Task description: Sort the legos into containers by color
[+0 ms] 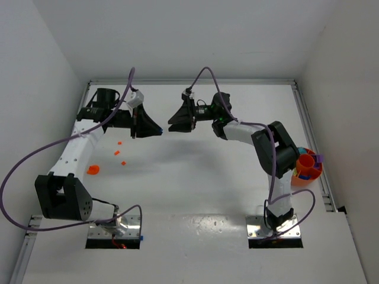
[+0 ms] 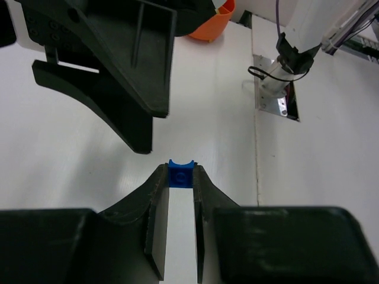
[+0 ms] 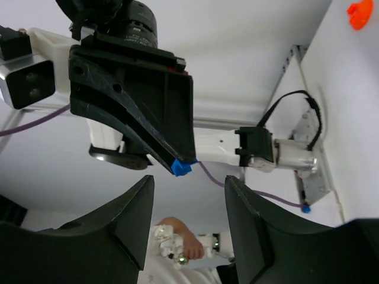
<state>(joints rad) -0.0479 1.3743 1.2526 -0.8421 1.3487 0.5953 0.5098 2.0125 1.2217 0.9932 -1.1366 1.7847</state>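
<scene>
Now: left claw [image 2: 180, 173] pinching blue brick [image 2: 180, 176] at fingertips, mid-air, centre of frame. Right claw [image 3: 189, 182] spread, facing it, brick just beyond its tips, not touching. Likely step: handover. Next move seemingly needs right claw closing on brick's exposed end before left lets go. Orange bowl [image 1: 299, 181] at right edge; loose orange bricks [image 1: 119, 143] on table [image 1: 195, 189], left. No readable writing.
</scene>
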